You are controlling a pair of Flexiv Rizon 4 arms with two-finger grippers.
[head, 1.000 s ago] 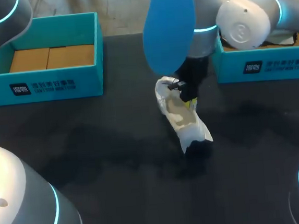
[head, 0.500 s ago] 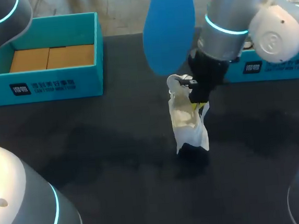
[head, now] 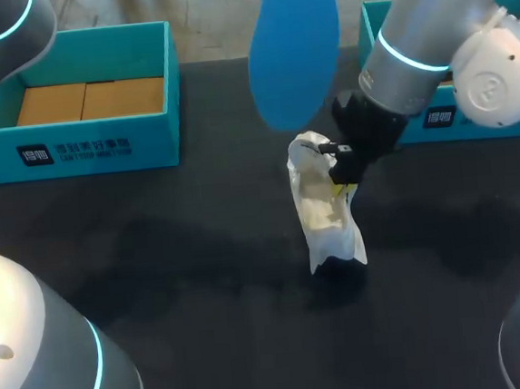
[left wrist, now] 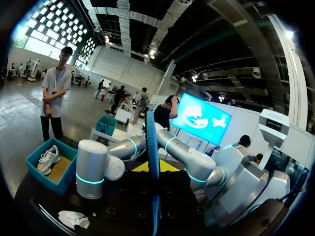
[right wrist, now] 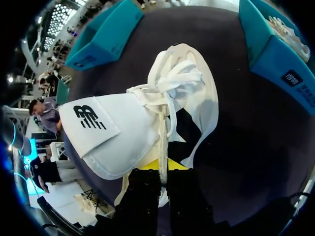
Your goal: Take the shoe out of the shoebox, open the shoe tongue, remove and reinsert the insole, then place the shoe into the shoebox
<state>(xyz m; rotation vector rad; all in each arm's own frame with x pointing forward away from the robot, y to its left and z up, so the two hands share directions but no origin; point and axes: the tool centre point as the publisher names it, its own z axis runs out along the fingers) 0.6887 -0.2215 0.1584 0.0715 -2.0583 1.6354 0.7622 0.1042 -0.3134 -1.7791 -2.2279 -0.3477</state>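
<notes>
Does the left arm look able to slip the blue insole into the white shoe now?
Probably not yet: the right claw grips the white shoe at its opening, crowding the way, and the blue insole hangs high above.

head: high, facing down | left wrist: outward | right wrist: close | shared: shoe (head: 323,209)

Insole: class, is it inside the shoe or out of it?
Out. The blue insole is up in the air, clear of the white shoe lower down.
</notes>
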